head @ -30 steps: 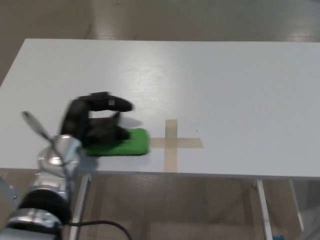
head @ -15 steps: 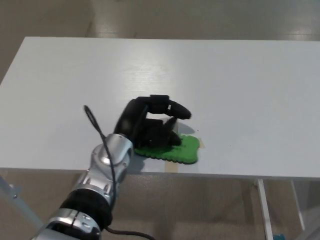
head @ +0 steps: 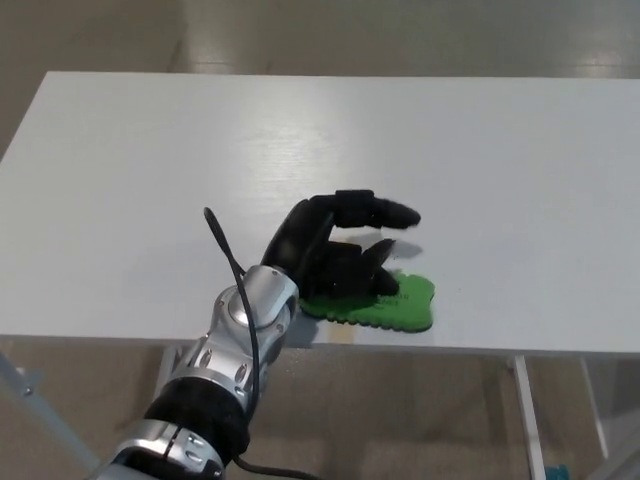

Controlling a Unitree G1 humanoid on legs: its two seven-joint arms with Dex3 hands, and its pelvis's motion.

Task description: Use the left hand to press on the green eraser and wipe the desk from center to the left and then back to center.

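A flat green eraser [head: 400, 305] lies near the front edge of the white desk [head: 320, 140], a little right of the middle. My left hand [head: 340, 250] rests on the eraser's left part, thumb and lower fingers pressing down on it. The upper fingers [head: 385, 211] stretch out above it toward the right. The hand covers much of the eraser's left half. My silver left forearm [head: 240, 330] comes up from below the desk's front edge. My right hand does not show.
A strip of tan tape [head: 342, 336] peeks out at the desk's front edge, just in front of the eraser's left part. Desk legs [head: 527, 420] and floor show below the front edge. Tan floor lies beyond the far edge.
My left hand has slid the eraser to the right along the front edge, from left of the tape cross to over and past it. The cross is now mostly covered.
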